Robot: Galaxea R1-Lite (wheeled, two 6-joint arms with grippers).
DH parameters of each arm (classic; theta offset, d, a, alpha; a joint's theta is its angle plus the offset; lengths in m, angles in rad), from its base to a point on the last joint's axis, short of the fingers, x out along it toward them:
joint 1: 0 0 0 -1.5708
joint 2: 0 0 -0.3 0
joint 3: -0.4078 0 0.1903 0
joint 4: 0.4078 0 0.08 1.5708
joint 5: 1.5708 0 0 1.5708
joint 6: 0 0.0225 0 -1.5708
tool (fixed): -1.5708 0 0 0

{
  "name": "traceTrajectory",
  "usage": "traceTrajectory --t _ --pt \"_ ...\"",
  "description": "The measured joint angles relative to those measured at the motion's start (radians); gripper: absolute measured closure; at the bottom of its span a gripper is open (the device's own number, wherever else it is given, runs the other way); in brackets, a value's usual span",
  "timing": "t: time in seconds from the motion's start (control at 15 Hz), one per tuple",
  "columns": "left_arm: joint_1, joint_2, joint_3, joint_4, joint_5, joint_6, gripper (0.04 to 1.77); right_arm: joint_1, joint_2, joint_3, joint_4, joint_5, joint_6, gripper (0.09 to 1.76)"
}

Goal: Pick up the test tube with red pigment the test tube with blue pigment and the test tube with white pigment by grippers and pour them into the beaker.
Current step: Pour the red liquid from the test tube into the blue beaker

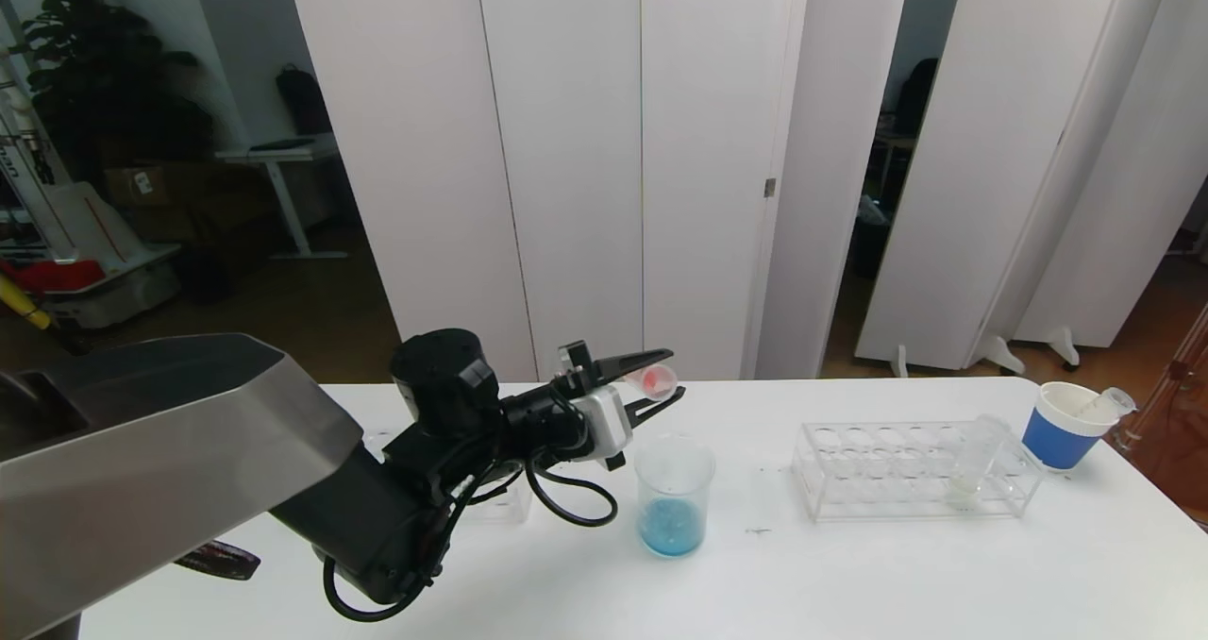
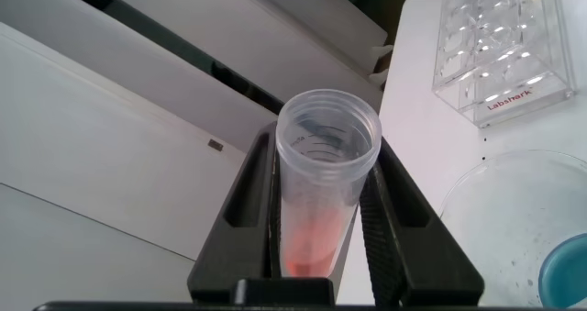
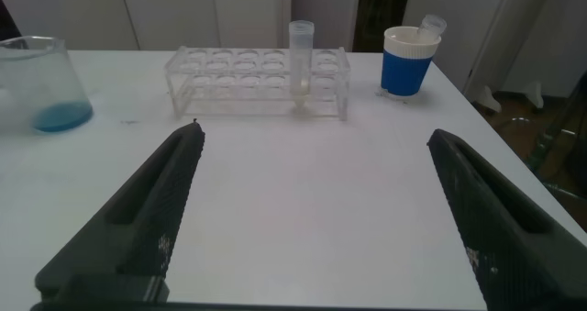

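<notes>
Blue pigment already lies in the beaker [image 1: 673, 495] at frame centre, the left gripper [image 1: 651, 383] clamps the red tube [image 1: 656, 379] just above it, unpoured, and the white tube [image 1: 975, 458] waits in the rack [image 1: 849, 489] at right, the right gripper [image 3: 316, 210] spread wide.

Red tube over my beaker, white tube racked

I see the red-pigment test tube [image 1: 658, 379] tilted nearly flat above the clear beaker [image 1: 673, 496], which holds blue pigment at its bottom; the white-pigment test tube [image 1: 974, 456] stands in its rack, well apart.

Left pincer [image 1: 661, 380] clamped; right pincer [image 3: 316, 210] open.
</notes>
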Motion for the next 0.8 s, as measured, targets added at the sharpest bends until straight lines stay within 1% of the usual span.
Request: traceTrajectory --t 0.13,0.2,0.33,0.67,0.8 --pt "0.010 0.001 -0.009 -0.001 -0.029 0.016 1.23 0.000 0.000 0.000 0.000 0.000 0.000 0.10" --pt "0.015 0.002 -0.013 -0.001 -0.032 0.031 1.23 0.000 0.000 0.000 0.000 0.000 0.000 0.10" --pt "0.019 0.011 -0.021 -0.005 -0.033 0.060 1.23 0.000 0.000 0.000 0.000 0.000 0.000 0.10" --pt "0.026 0.056 -0.037 -0.080 -0.031 0.130 1.23 0.000 0.000 0.000 0.000 0.000 0.000 0.10" --pt "0.029 0.068 -0.036 -0.086 -0.030 0.150 1.23 0.000 0.000 0.000 0.000 0.000 0.000 0.10"
